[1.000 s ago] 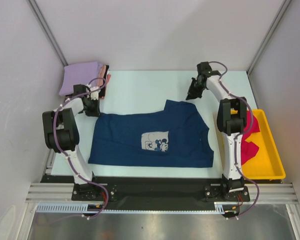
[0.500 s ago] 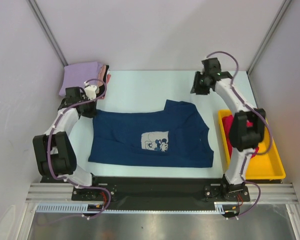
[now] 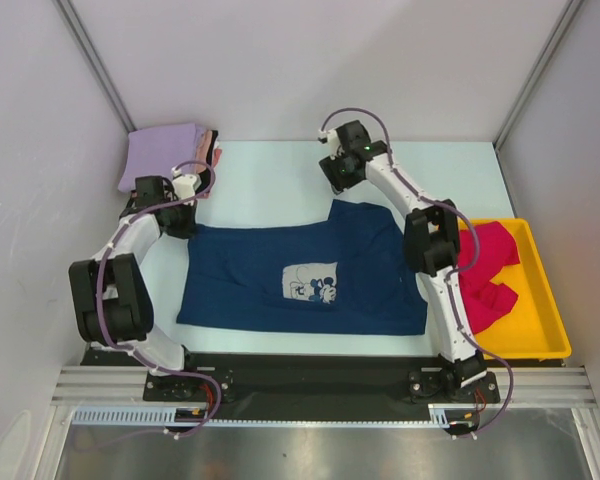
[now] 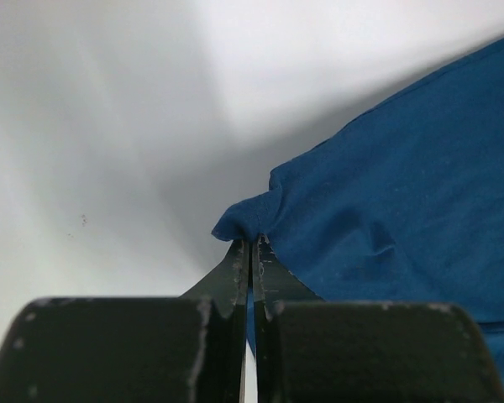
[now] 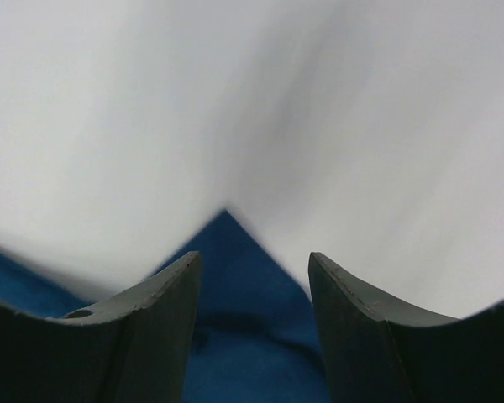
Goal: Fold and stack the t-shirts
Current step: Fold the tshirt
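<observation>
Navy t-shirt (image 4: 386, 193) corner is hidden inside the clamped left tool (image 4: 252, 250).

From above, the left end effector (image 3: 177, 218) hides its own fingertips and the navy shirt (image 3: 270, 265) corner beneath them. Behind it, the lower shirts (image 3: 214, 152) under the lavender shirt (image 3: 160, 152) show only thin edges. The right arm (image 3: 425, 240) covers part of the crimson shirt (image 3: 492, 250). Ahead of the right end effector (image 5: 254, 256) the counter (image 5: 235, 101) is blurred, and the navy shirt runs off the lower edge.
</observation>
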### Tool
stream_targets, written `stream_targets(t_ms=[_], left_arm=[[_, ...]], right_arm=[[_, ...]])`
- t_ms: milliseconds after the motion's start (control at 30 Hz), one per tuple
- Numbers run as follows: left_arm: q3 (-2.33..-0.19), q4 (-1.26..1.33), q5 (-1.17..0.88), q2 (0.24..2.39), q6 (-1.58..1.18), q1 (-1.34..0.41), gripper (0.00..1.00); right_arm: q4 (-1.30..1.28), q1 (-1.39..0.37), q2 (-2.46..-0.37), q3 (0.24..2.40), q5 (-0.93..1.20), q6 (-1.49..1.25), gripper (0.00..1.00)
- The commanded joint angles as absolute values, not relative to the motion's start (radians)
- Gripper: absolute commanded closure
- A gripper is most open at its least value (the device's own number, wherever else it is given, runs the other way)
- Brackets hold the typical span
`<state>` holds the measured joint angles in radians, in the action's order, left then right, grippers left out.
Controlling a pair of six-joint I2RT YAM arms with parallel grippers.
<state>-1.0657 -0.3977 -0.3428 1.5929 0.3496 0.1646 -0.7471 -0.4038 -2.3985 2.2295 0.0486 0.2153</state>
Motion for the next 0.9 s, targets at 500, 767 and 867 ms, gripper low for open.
stream_targets(t_ms=[500, 767, 867], left_arm=[[-1.068, -0.382, -0.342, 1.615, 0.360, 0.170, 1.00], [-1.089, -0.390, -0.339, 1.623, 0.360, 0.170, 1.00], [-1.091, -0.388, -0.337, 1.618, 0.368, 0.170, 1.00]], right_arm=[[-0.813, -0.451, -2.609, 2.372, 0.029, 0.186, 0.57], [-0.802, -0.453, -2.568, 2.286, 0.041, 0.166, 0.70], [-0.792, -0.451, -2.566, 2.273, 0.020, 0.152, 0.89]])
